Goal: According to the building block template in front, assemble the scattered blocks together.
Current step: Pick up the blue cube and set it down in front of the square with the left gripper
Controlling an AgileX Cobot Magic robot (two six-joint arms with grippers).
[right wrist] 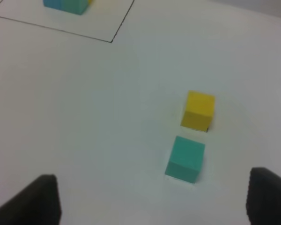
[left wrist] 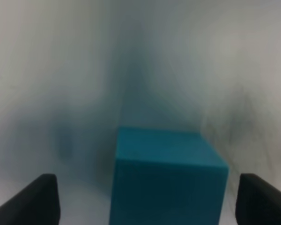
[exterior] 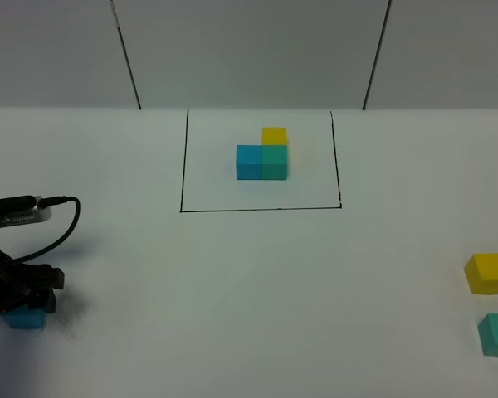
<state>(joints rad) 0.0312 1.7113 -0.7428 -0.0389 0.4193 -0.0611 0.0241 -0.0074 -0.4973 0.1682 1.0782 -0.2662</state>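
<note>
Left wrist view: a matte blue cube [left wrist: 168,183] is flanked, untouched, by the released left gripper [left wrist: 147,199] — right gripper [right wrist: 154,199] likewise spread.

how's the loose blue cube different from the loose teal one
Colour: the loose blue cube is blue, the loose teal cube green-teal. Place: the blue cube lies alone at left, the teal cube at right beside the yellow cube. State: the blue cube sits between the open fingers of the left gripper; no gripper flanks the teal cube. Both are plain cubes outside the black frame.
</note>
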